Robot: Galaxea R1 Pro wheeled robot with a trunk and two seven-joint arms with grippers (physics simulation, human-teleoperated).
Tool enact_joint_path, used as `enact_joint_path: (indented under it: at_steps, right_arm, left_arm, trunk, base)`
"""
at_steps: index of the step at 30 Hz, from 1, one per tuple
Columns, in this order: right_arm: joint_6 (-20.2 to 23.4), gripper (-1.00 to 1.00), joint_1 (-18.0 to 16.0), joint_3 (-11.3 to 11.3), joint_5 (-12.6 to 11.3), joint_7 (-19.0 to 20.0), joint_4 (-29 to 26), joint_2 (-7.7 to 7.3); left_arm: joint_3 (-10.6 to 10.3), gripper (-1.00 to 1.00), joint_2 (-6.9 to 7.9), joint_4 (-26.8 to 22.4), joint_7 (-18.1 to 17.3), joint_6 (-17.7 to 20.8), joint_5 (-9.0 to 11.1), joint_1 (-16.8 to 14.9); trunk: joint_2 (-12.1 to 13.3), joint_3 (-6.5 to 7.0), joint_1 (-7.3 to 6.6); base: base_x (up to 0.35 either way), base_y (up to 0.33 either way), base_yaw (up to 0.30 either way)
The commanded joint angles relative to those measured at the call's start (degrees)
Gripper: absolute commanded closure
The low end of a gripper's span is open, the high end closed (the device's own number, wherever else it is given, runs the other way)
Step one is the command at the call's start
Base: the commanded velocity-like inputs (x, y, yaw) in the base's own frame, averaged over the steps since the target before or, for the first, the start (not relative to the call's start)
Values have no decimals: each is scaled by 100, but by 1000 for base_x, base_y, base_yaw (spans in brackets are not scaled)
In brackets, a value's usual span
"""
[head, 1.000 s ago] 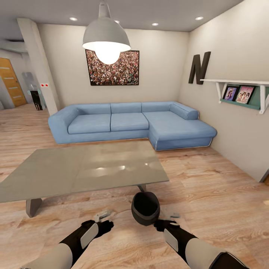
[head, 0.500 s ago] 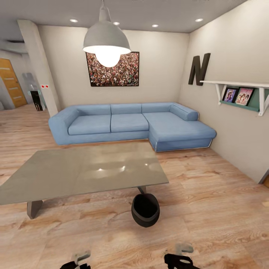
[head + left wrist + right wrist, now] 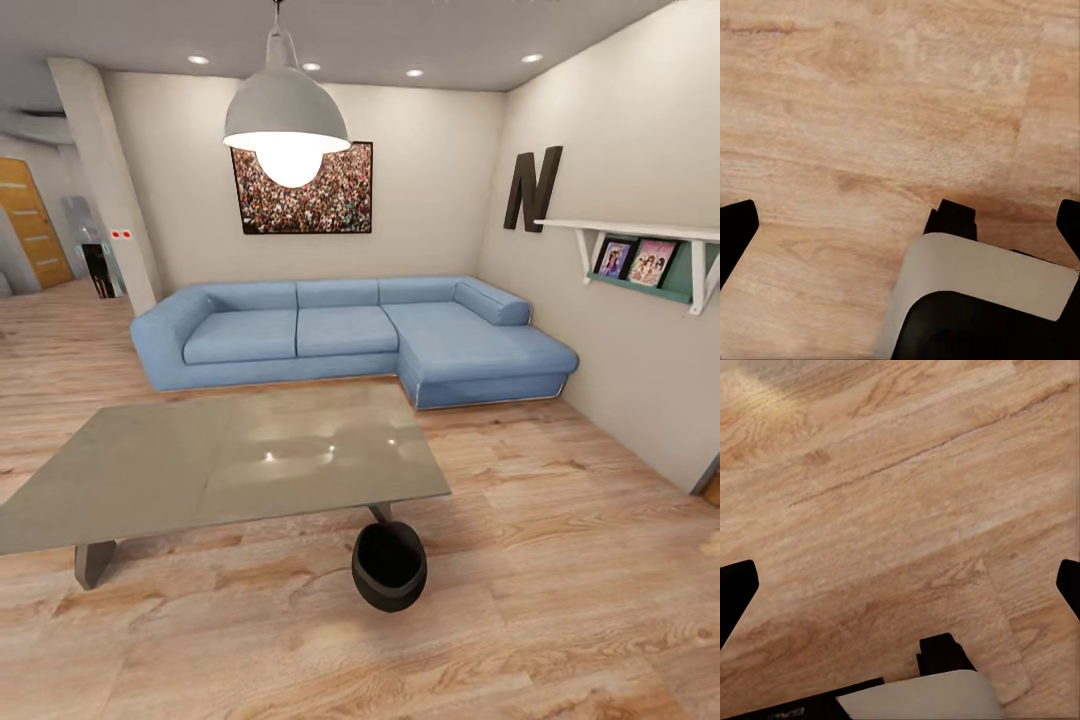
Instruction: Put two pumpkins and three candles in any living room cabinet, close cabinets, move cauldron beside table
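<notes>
- Both arms have dropped out of the head view since a second ago.
- Cauldron (image 3: 389, 565) sits on the floor by the bench's (image 3: 150, 470) near right corner.
- Left fingers (image 3: 736, 229) and right fingers (image 3: 735, 592) are spread wide over bare floor (image 3: 900, 487), tips cut off.

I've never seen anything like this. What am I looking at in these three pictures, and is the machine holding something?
It is a simulated two-armed robot on wheels. The big picture comes from a camera on its head: a living room with a blue sofa, a grey low table with a bare top, and a black cauldron standing on the wooden floor by the table's near corner. The other two come from cameras by each hand, looking down at floorboards. The dark tips at the edges are gripper fingers, spread wide. Both grippers, left and right, hold nothing.
</notes>
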Motion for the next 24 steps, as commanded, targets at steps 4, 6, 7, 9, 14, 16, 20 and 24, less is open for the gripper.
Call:
enact_joint_path:
  at_steps: [4, 6, 7, 9, 14, 16, 20, 24]
  right_arm:
    - [-116, -100, 112, 43, -49, -7, 28, 6]
    - [-120, -100, 122, 43, -49, -7, 29, 6]
    - [-119, -100, 124, 43, -50, -7, 29, 6]
    - [-119, -100, 130, 43, -50, -6, 29, 6]
    - [-117, -100, 213, 43, -45, -11, 29, -1]
    - [-108, -100, 239, 43, -39, -11, 26, -2]
    - [-103, -100, 255, 49, -10, -12, 20, -3]
    - [-109, -100, 257, 59, -14, -5, -5, 14]
  left_arm:
    - [-50, -100, 107, -12, 30, -311, 31, 294]
    - [-50, -100, 121, -11, 30, -400, 31, 370]
    - [-50, -100, 128, -9, 30, -423, 31, 395]
    - [-52, -100, 176, 20, 30, -454, 10, 447]
    - [-54, -100, 303, 36, 30, -482, -27, 571]
    - [-51, -100, 354, 37, 30, -598, -27, 614]
    - [-54, -100, 521, 38, 55, -951, -12, 640]
    - [-43, -100, 683, 34, 46, -1039, 13, 644]
  trunk:
    - [159, 67, -89]
    - [239, 103, -133]
    - [279, 121, -155]
    - [359, 157, -199]
    - [560, 247, -308]
    - [560, 247, -308]
    - [560, 247, -308]
    - [560, 247, -308]
  base:
    - [0, 0, 0]
    - [0, 0, 0]
    - [0, 0, 0]
    - [0, 0, 0]
    - [0, 0, 0]
    - [0, 0, 0]
    - [0, 0, 0]
    - [0, 0, 0]
